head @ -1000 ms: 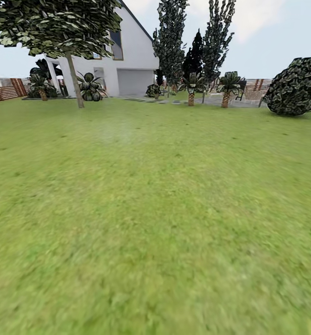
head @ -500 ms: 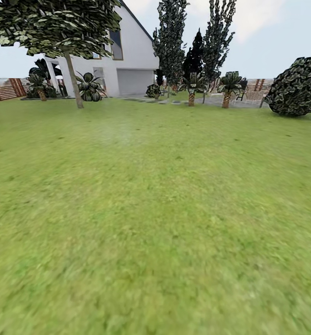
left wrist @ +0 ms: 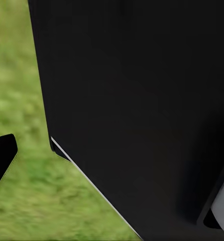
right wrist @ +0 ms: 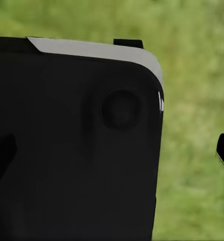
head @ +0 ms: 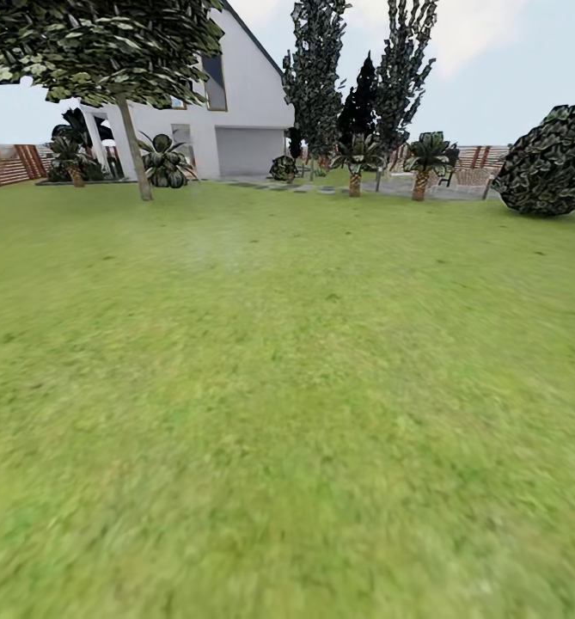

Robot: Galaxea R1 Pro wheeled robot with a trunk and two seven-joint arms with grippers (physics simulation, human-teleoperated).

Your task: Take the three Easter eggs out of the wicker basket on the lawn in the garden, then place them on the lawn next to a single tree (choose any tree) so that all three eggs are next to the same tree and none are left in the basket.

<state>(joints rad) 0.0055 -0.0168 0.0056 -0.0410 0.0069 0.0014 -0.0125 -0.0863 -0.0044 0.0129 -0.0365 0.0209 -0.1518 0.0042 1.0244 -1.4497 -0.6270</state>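
open lawn (head: 287,387) runs up to the pale-trunked tree (head: 135,146) left of the white house (head: 235,112), no eggs or basket visible here, either end effector's state untellable; painted eggs likely light, slippery, best cradled around the middle.

No readable text, labels or signs.

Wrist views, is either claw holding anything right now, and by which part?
It cannot be told: both wrist views show dark robot body over blurred lawn, with no egg or basket visible.
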